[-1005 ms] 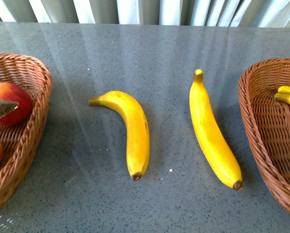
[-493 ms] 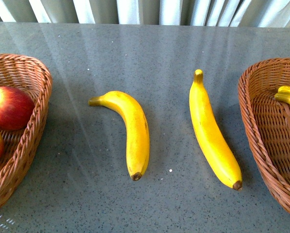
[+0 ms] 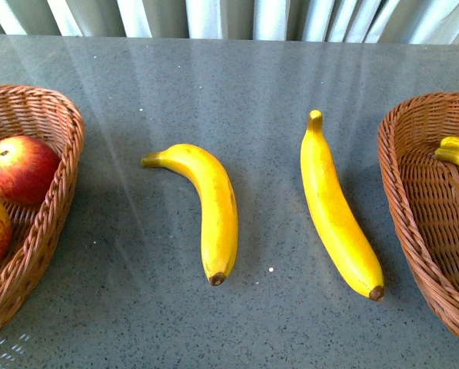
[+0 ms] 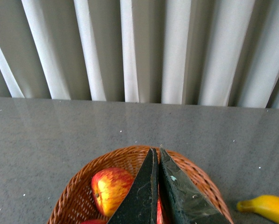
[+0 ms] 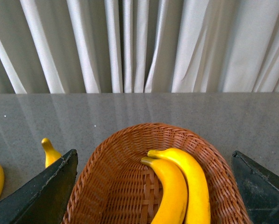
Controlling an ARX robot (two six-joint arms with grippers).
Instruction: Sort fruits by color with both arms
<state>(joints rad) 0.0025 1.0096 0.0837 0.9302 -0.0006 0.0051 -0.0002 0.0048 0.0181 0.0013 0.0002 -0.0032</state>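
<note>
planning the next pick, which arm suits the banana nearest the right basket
Right, probably: right pincer open over the banana basket beside that banana; left pincer shut over the apple basket.

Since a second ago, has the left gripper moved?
Yes. The left gripper overlapped the upper apple in the left basket; it has since withdrawn leftward, out of the front view.

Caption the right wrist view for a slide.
Open right pincer framing a wicker basket holding two bananas, curtain behind.

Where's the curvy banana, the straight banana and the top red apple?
curvy banana [image 3: 218, 206], front view, middle of its body.
straight banana [image 3: 327, 201], front view, middle of its body.
red apple [image 3: 20, 169], front view, its red front.
</note>
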